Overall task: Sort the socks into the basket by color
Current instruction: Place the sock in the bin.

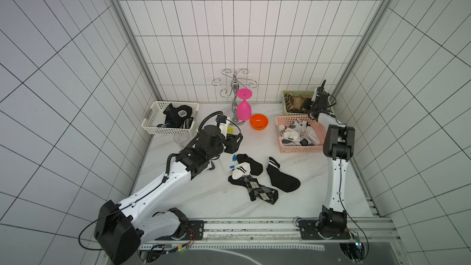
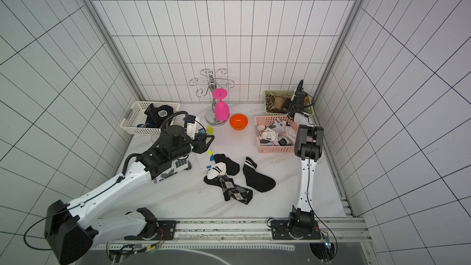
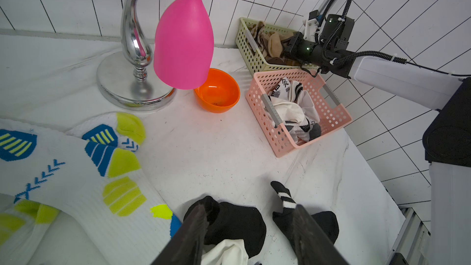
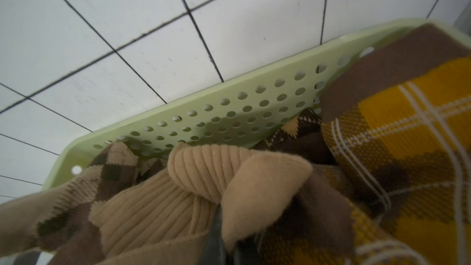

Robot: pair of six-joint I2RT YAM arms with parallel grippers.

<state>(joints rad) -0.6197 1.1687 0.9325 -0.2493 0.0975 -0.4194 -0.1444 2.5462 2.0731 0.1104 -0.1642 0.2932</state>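
My right claw point(image 4: 224, 246) pinches the tan sock point(image 4: 204, 174) down in the green basket point(image 4: 204, 113), so I want to let go fully, then lift straight up; my left claw point(image 3: 249, 210) hangs half-open over a black sock point(image 3: 237, 225).

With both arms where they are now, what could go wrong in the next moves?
1. The left gripper, jaws open, aims at a black sock with a white striped sock lying on it; one grab might carry both into one basket.
2. The right gripper sits shut among tan socks in the green basket; withdrawing might drag fabric out.
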